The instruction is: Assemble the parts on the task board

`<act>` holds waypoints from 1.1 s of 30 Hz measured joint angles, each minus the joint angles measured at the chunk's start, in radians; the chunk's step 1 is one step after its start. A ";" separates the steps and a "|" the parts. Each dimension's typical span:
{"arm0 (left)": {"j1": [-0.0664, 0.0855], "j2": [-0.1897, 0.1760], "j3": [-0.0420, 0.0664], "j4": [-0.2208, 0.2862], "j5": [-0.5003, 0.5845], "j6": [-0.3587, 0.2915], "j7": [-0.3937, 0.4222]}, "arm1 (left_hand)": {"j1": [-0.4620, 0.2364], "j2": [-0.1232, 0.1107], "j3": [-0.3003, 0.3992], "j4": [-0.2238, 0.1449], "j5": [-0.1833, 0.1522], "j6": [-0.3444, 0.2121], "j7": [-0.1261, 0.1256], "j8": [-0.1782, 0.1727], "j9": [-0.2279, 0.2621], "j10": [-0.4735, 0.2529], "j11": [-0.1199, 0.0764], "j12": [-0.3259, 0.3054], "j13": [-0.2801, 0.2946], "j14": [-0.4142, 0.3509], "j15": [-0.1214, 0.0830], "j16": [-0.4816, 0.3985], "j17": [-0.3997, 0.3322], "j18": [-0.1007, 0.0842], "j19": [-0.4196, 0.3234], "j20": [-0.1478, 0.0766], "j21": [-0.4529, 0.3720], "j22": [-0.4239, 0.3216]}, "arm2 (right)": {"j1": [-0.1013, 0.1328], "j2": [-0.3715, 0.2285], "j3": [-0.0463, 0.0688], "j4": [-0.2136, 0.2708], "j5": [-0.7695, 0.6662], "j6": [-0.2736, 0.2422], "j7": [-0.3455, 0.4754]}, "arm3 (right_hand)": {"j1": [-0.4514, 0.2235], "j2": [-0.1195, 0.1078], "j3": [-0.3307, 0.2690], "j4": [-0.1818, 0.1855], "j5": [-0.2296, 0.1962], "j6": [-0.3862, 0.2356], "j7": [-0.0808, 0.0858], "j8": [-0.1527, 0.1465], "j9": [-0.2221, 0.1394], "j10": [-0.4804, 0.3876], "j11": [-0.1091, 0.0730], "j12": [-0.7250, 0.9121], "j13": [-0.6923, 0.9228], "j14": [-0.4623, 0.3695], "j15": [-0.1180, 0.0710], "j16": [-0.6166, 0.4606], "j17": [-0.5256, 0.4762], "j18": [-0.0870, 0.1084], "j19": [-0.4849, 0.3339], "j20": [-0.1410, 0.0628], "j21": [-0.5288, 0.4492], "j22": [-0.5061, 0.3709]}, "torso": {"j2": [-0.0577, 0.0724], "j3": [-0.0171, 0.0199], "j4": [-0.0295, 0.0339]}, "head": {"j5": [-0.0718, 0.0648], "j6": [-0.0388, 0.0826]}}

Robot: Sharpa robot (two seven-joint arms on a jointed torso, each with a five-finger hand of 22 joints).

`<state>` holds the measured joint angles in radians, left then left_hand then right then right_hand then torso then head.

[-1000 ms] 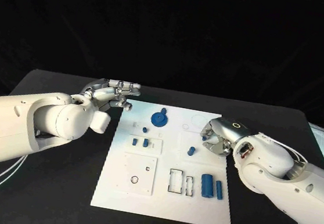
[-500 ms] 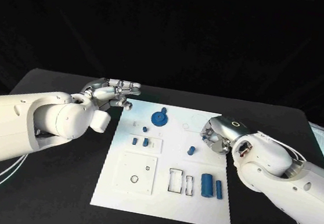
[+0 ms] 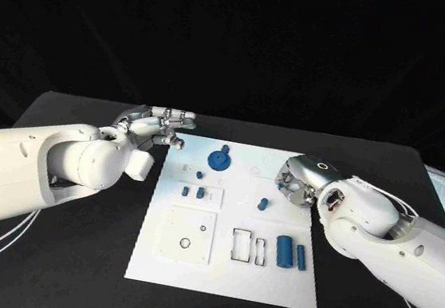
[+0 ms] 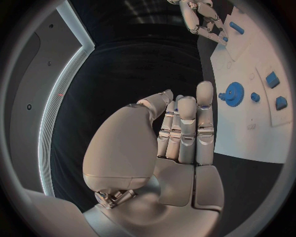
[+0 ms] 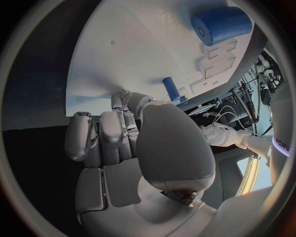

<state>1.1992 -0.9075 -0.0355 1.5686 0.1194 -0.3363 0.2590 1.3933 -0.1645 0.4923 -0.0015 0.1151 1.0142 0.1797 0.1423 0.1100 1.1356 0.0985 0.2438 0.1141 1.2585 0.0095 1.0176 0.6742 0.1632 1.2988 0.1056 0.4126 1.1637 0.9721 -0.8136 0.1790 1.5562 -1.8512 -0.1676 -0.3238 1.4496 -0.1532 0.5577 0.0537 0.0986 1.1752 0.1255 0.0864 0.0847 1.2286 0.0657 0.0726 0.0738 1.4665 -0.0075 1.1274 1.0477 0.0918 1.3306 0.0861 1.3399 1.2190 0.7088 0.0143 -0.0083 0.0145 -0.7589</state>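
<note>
Here the white task board (image 3: pixel 233 229) lay mid-frame on the black bench (image 3: pixel 78 116). Left robot hand (image 3: pixel 157 128) hovered at the board's upper-left corner, fingers straight and pressed together, holding nothing. Right robot hand (image 3: pixel 297 182) sat over the board's upper-right edge, fingers curled in, holding a small blue peg. Blue gear (image 3: pixel 219 161) rested upper centre; two blue cylinders (image 3: pixel 291 254) lay lower right; a small blue peg (image 3: pixel 264 205) lay just left of the right hand.
</note>
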 measured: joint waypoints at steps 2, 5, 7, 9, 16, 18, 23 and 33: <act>0.000 0.000 0.000 0.000 0.000 0.000 0.000 | 0.000 0.000 0.000 0.000 0.000 0.000 0.000 0.000 0.000 -0.003 0.003 0.000 0.000 0.000 0.000 0.000 -0.002 0.000 0.000 0.000 -0.004 -0.002 | 0.000 0.000 0.000 0.000 -0.001 0.000 -0.001 | -0.008 -0.002 0.000 0.000 -0.002 0.001 0.000 0.000 0.000 -0.004 0.004 0.000 0.000 0.000 0.000 0.000 0.000 0.000 0.000 0.000 0.000 0.000 | 0.000 -0.0001 0.0000 | 0.000 0.000; 0.000 0.000 0.000 0.000 0.000 0.000 -0.001 | 0.000 0.000 0.000 0.000 0.000 -0.004 -0.003 0.000 0.000 -0.007 -0.001 0.000 0.000 0.000 0.000 0.000 -0.002 0.000 0.000 0.000 -0.004 -0.002 | 0.000 0.001 0.000 0.000 -0.002 0.000 -0.002 | -0.013 -0.002 0.000 0.000 -0.004 0.001 -0.001 0.000 0.000 -0.004 0.004 0.000 -0.001 0.000 0.000 0.002 0.000 0.000 0.000 0.000 0.000 0.000 | 0.000 -0.0003 0.0000 | 0.000 -0.001; 0.000 0.000 0.000 0.000 0.000 -0.001 -0.001 | 0.000 0.000 0.000 0.000 0.000 -0.004 -0.004 0.000 0.000 -0.007 -0.001 0.000 0.000 0.000 0.000 0.000 -0.002 0.000 0.000 0.000 -0.004 -0.002 | 0.000 0.001 -0.001 0.000 -0.002 -0.003 -0.003 | -0.015 0.000 0.000 0.000 -0.004 0.001 -0.001 0.000 0.000 -0.004 0.004 0.000 -0.001 0.000 0.000 0.006 0.000 0.000 0.000 0.000 0.000 0.002 | 0.000 -0.0003 0.0000 | 0.000 -0.001; 0.000 0.000 0.000 0.000 0.000 -0.002 -0.001 | 0.000 0.000 0.000 0.000 0.000 -0.005 -0.002 0.000 -0.001 -0.007 -0.001 0.000 0.000 0.000 0.000 0.000 -0.002 0.000 0.000 0.000 -0.006 -0.003 | -0.001 0.001 -0.002 0.001 -0.002 -0.011 -0.005 | -0.015 0.001 0.000 0.000 -0.004 0.001 -0.001 0.000 0.000 -0.004 0.004 0.000 -0.001 0.000 0.000 0.014 0.004 0.000 0.002 0.002 0.006 0.009 | 0.000 -0.0006 0.0000 | 0.000 -0.001; 0.000 0.000 0.000 0.000 0.000 -0.015 0.004 | 0.000 0.000 -0.003 -0.003 0.000 -0.007 0.000 0.000 -0.001 -0.010 0.003 0.004 0.001 -0.004 0.003 0.000 -0.002 0.000 0.000 0.000 -0.008 -0.004 | -0.008 -0.006 -0.007 0.007 0.002 -0.049 -0.011 | -0.021 0.006 0.000 0.000 -0.004 0.009 -0.002 -0.001 0.002 0.003 -0.001 0.000 -0.002 0.000 0.000 0.021 0.013 0.000 0.009 0.002 0.012 0.023 | -0.001 -0.0008 0.0000 | -0.002 -0.001; 0.000 -0.001 0.000 0.000 0.000 -0.019 0.005 | 0.000 0.000 -0.003 -0.003 0.000 -0.007 0.000 0.000 -0.001 -0.010 0.003 0.004 0.001 -0.004 0.003 0.000 -0.002 0.000 0.000 0.000 -0.008 -0.004 | -0.010 -0.009 -0.007 0.008 0.011 -0.062 -0.012 | -0.021 0.006 0.000 0.000 -0.005 0.012 -0.006 0.001 0.004 0.006 -0.005 0.000 -0.004 0.000 0.000 0.024 0.015 0.000 0.009 0.002 0.016 0.025 | -0.001 -0.0006 0.0006 | -0.004 0.000; 0.000 -0.003 0.000 -0.005 0.000 -0.025 0.009 | 0.000 0.000 -0.003 -0.003 0.000 -0.007 0.000 0.000 -0.002 -0.014 0.000 0.004 0.001 -0.004 0.003 0.000 -0.004 0.000 0.000 0.000 -0.008 -0.005 | -0.011 -0.019 -0.003 0.014 0.038 -0.094 -0.011 | -0.025 0.010 0.000 0.000 -0.006 0.013 -0.006 0.002 0.005 0.006 -0.005 0.000 -0.004 0.000 0.000 0.024 0.015 0.000 0.013 0.005 0.016 0.027 | -0.001 0.0003 0.0000 | -0.003 0.002; 0.000 -0.003 0.000 -0.021 0.000 -0.030 0.013 | 0.004 0.004 -0.003 -0.003 0.000 -0.007 0.000 0.000 -0.002 -0.017 0.003 0.004 0.001 -0.004 0.003 0.000 -0.004 0.000 -0.004 0.004 -0.014 -0.006 | -0.009 -0.041 0.015 0.046 0.076 -0.147 -0.006 | -0.025 0.010 0.003 -0.003 -0.002 0.018 -0.005 0.001 0.006 0.007 -0.004 0.000 -0.006 -0.004 -0.003 0.029 0.018 0.000 0.012 0.005 0.020 0.030 | -0.002 0.0001 -0.0006 | -0.002 0.002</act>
<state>1.1991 -0.9104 -0.0355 1.5472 0.1190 -0.3661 0.2719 1.3972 -0.1605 0.4898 -0.0044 0.1151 1.0069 0.1796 0.1423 0.1079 1.1183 0.1016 0.2479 0.1147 1.2549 0.0129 1.0176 0.6707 0.1631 1.2952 0.1092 0.3986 1.1578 0.9627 -0.8546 0.1940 1.6020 -1.7754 -0.3143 -0.3299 1.4249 -0.1436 0.5603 0.0507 0.0969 1.1937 0.1208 0.0875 0.0912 1.2358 0.0617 0.0723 0.0678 1.4629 -0.0110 1.1562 1.0653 0.0918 1.3431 0.0915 1.3596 1.2493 0.7072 0.0144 -0.0089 0.0125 -0.7564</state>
